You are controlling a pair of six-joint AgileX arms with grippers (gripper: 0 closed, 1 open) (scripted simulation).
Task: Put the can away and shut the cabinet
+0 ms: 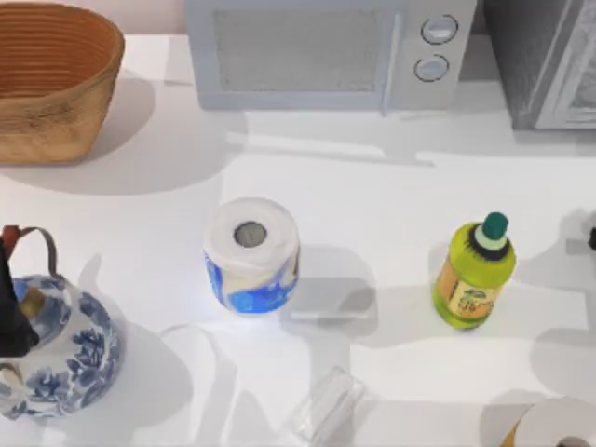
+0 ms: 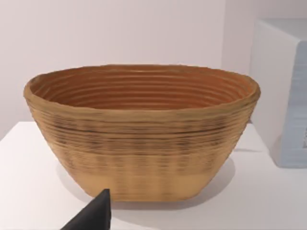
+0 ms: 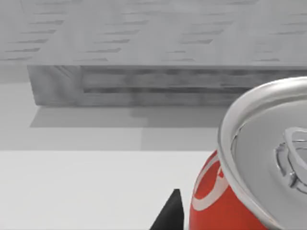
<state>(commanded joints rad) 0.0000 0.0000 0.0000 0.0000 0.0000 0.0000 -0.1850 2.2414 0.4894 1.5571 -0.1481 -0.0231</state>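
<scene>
A red soda can (image 3: 240,191) with a silver pull-tab lid sits very close to the right wrist camera, standing upright on a white worktop (image 3: 86,187), with the grey wooden cabinet (image 3: 168,81) beyond it, well apart. The can is probably light, thin-walled and smooth, so it could dent under a hard squeeze and slip under a loose one; the sensible place to hold it is across the round body about halfway up, below the lid rim. One dark fingertip (image 3: 170,213) of the right end effector shows just beside the can, apparently not touching it, and whether that end effector is open or closed cannot be told. From above, the worktop carries a toilet roll (image 1: 250,253) near the middle, a green bottle (image 1: 474,274) to its right, a blue-and-white teapot (image 1: 56,349) at the left edge, a woven basket (image 1: 51,79) at the far left, a microwave (image 1: 326,51) at the back, and the cabinet corner (image 1: 545,60) at the far right. A round pale object at the lower right corner of the top view is another paper roll, though it is cut off. The left wrist view faces the basket (image 2: 141,132), with one dark fingertip (image 2: 96,213) of the left end effector low in front of it; its open or closed state cannot be told.
</scene>
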